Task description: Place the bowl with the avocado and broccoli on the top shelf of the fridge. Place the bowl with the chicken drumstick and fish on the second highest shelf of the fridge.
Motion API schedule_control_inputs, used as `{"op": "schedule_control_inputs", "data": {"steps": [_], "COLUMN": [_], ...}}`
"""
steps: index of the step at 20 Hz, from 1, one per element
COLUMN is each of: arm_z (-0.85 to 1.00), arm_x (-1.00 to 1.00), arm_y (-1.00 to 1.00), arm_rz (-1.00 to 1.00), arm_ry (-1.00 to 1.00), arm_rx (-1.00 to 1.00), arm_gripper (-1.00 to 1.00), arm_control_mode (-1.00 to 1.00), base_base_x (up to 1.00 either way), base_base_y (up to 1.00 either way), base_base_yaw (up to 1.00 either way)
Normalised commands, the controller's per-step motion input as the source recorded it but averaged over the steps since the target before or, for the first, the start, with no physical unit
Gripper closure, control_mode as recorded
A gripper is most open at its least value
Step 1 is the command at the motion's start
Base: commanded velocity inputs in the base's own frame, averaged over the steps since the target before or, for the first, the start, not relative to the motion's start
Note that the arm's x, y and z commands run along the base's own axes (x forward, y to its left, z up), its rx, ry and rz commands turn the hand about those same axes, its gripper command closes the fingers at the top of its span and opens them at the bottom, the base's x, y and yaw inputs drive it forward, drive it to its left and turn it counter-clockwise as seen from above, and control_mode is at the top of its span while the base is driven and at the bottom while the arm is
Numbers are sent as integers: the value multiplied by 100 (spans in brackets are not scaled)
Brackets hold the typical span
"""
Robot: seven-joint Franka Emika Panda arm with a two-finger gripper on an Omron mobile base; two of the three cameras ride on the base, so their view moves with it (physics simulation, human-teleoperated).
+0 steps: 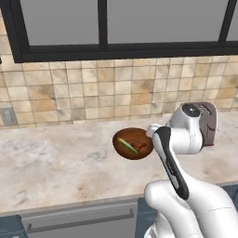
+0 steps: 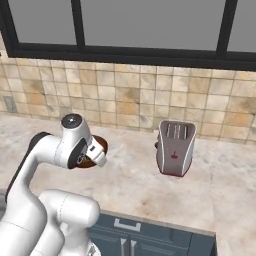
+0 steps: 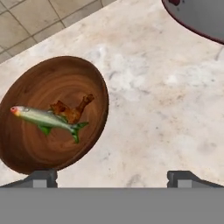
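Bowl with the chicken drumstick and fish (image 3: pixel 54 114): a reddish-brown, wood-grained bowl that rested on the pale marbled counter (image 3: pixel 162 109), close to the tiled backsplash (image 1: pixel 116 93). In the hand view the fish (image 3: pixel 43 118), silvery with a green belly fin and tail and a reddish head, lay across the middle of the bowl, and the brown chicken drumstick (image 3: pixel 72 109) lay partly beneath it, its bone end pointing toward the bowl's rim. In the left base view the bowl (image 1: pixel 132 143) sat just beside the arm's wrist; in the right base view it (image 2: pixel 95 150) was largely hidden behind the wrist, with only its rim showing.

Gripper (image 3: pixel 113 177): its jaws stood wide apart and empty, one tip at the near edge of the bowl, the other over bare counter. Whether that tip touched the rim could not be told.

Toaster (image 2: pixel 175 147): a grey-and-dark-red appliance that stood upright on the counter, well apart from the bowl on the arm's right side; its rounded edge (image 3: pixel 197 17) entered the upper corner of the hand view.

Window (image 2: pixel 130 25): dark-framed, above the backsplash. An outlet plate (image 1: pixel 8 116) sat on the tiles at the far left.
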Motion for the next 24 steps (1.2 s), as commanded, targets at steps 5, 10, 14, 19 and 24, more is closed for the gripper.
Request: {"op": "schedule_control_inputs", "data": {"steps": [5, 10, 14, 19, 24], "arm_z": [-30, -29, -25, -11, -53], "arm_x": [44, 65, 64, 11, 0], "arm_y": [0, 0, 0, 0, 0], "arm_rz": [1, 0, 0, 0, 0], "arm_ry": [8, 14, 16, 9, 10], "arm_rx": [0, 0, 0, 0, 0], "arm_gripper": [-100, -100, -100, -100, -100], "arm_control_mode": [-100, -100, -100, -100, -100], "base_base_x": [0, 0, 0, 0, 0], "base_base_y": [0, 0, 0, 0, 0], "base_base_yaw": [0, 0, 0, 0, 0]}}
